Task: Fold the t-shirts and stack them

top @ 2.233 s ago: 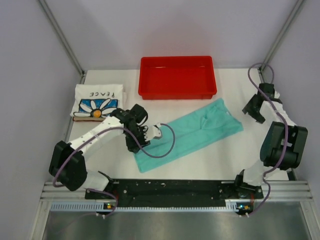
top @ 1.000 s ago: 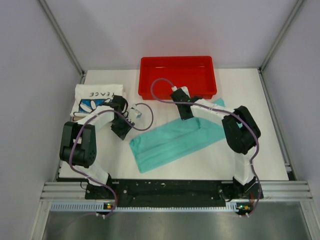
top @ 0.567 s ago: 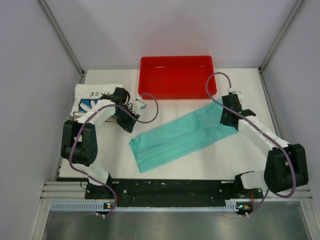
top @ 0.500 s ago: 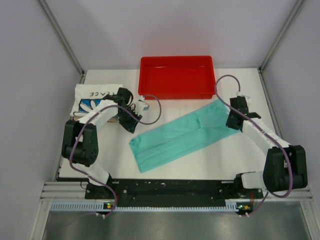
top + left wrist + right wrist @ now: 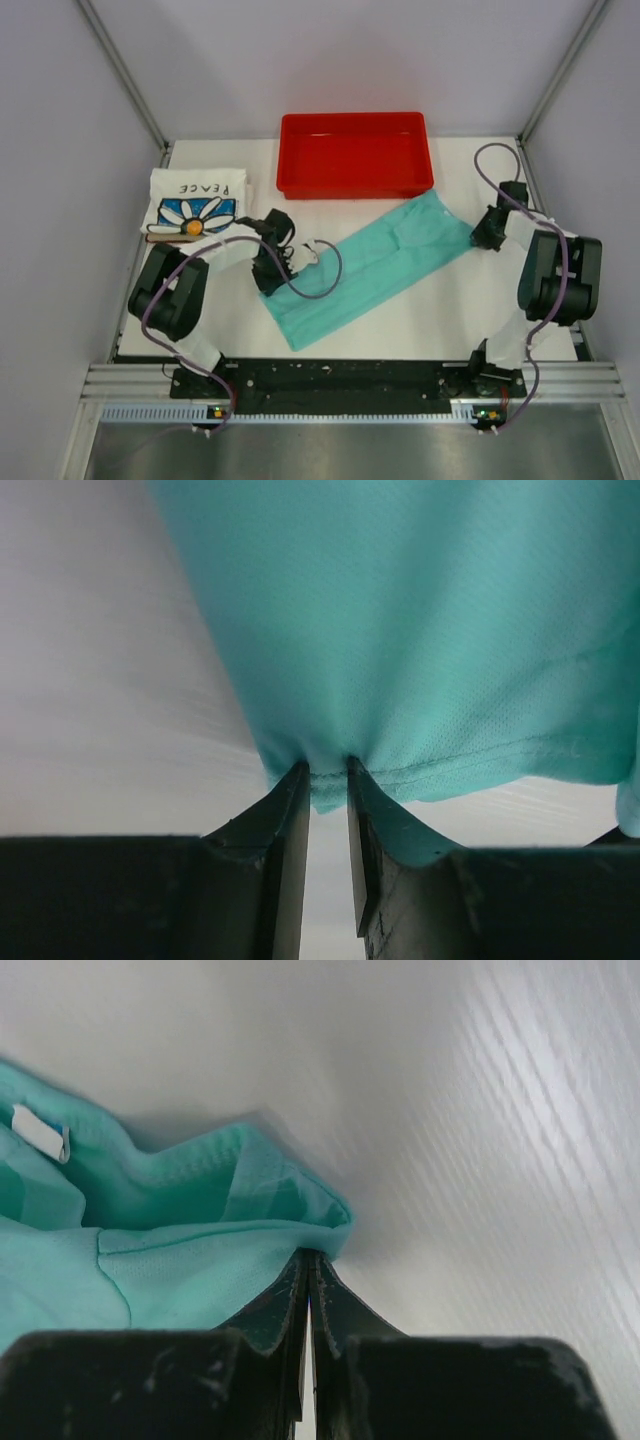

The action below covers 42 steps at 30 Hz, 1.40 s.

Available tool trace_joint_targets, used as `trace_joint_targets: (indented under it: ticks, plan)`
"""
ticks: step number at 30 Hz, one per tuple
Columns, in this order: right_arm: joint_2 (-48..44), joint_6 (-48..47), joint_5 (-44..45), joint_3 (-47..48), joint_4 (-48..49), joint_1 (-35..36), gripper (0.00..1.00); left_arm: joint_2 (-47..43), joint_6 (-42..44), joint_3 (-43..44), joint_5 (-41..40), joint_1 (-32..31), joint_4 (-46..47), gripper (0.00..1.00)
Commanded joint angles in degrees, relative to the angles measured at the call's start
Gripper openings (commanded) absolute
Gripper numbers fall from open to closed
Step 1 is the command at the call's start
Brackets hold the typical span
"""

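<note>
The teal t-shirt (image 5: 380,265), folded into a long strip, lies slanted across the table's middle. My left gripper (image 5: 268,280) is at its near-left end. In the left wrist view the hem of the teal t-shirt (image 5: 420,630) puckers between the tips of the left gripper (image 5: 328,770), which pinch it. My right gripper (image 5: 480,238) is at the strip's far-right end. There the right gripper (image 5: 308,1253) is shut tight on a folded edge of the teal t-shirt (image 5: 150,1260), near its white tag (image 5: 40,1132). The white daisy "PEACE" t-shirt (image 5: 195,200) lies folded at the far left.
A red plastic tray (image 5: 355,185) stands at the back centre, just beyond the teal strip. Grey walls and metal posts close in the table on both sides. The left arm's cable (image 5: 325,275) loops over the teal cloth.
The left gripper has moved from beside the white shirt down to the teal strip's left end and narrowed onto its hem. The right gripper has shifted outward to the strip's right end.
</note>
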Motion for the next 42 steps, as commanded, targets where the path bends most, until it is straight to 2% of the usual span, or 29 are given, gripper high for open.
trace_joint_targets:
  ticks: [1, 5, 7, 11, 12, 14, 17, 19, 20, 21, 22, 23, 25, 27, 31, 32, 34, 38, 42]
  plan:
    - [8.21, -0.96, -0.56, 9.81, 0.15, -4.15, 0.00, -1.76, 4.27, -5.81, 3.80, -7.09, -3.24, 0.27]
    - [14.28, -4.74, 3.74, 21.75, -6.95, -5.82, 0.00, -4.92, 5.68, -6.61, 11.61, -15.53, -5.35, 0.28]
    - [14.56, -6.24, 4.27, 25.90, -10.82, -5.82, 0.00, -7.55, 6.30, -5.12, 13.12, -17.13, -6.14, 0.28]
    - [4.48, -7.30, 3.66, 23.64, -11.45, -5.13, 0.00, -13.26, 8.40, -2.66, 7.69, -16.17, -7.81, 0.30]
    - [1.23, -7.65, 3.31, 22.50, -11.28, -4.34, 0.04, -14.93, 9.45, -2.22, 6.37, -16.08, -8.51, 0.31]
    - [-7.02, -9.40, 1.13, 19.87, -10.58, -1.27, 0.20, -18.09, 12.35, -1.60, 4.78, -15.99, -9.39, 0.32]
    - [-19.68, -15.36, -5.90, 11.80, -5.59, 8.81, 0.51, -23.10, 18.06, -1.33, 4.86, -15.55, -10.10, 0.36]
    - [-30.05, -21.85, -10.11, 6.00, -1.37, 19.52, 0.57, -24.87, 22.19, -0.72, 7.58, -14.85, -12.20, 0.38]
    - [-34.01, -23.45, -12.40, 2.48, 0.65, 22.53, 0.61, -25.14, 23.69, -0.72, 8.37, -14.41, -12.56, 0.38]
    - [-38.75, -24.86, -16.34, -0.68, 2.50, 26.83, 0.84, -25.58, 25.27, -1.15, 8.38, -13.80, -12.74, 0.38]
    - [-42.97, -25.83, -19.42, -4.28, 4.52, 29.57, 0.93, -26.19, 26.59, -2.03, 7.77, -13.01, -12.74, 0.38]
    - [-46.41, -29.32, -21.54, -7.19, 6.02, 32.99, 0.97, -26.46, 27.39, -2.64, 7.16, -12.39, -12.74, 0.39]
    - [-51.96, -34.69, -24.02, -12.21, 5.95, 40.97, 0.98, -27.25, 28.10, -3.70, 8.37, -11.95, -12.57, 0.41]
    - [-55.04, -40.23, -24.20, -16.78, 4.02, 50.12, 0.97, -28.65, 30.54, -5.02, 13.45, -12.03, -12.74, 0.46]
    - [-55.33, -47.10, -21.23, -25.13, 7.08, 69.45, 0.91, -29.80, 37.14, -10.81, 21.29, -12.03, -7.75, 0.49]
    - [-53.84, -47.20, -17.91, -26.37, 9.35, 73.50, 0.92, -29.37, 38.28, -11.96, 22.00, -12.21, -5.81, 0.61]
    - [-47.62, -47.55, -13.23, -26.30, 12.70, 80.28, 0.90, -28.14, 40.48, -12.93, 23.32, -12.38, -4.39, 0.96]
    - [-33.73, -47.99, -7.08, -22.70, 15.17, 90.13, 0.77, -27.78, 44.09, -14.77, 22.54, -13.09, -2.99, 0.96]
    - [-25.54, -48.00, -5.75, -21.72, 21.31, 94.02, 0.64, -27.17, 44.88, -17.15, 18.85, -14.14, -0.70, 0.93]
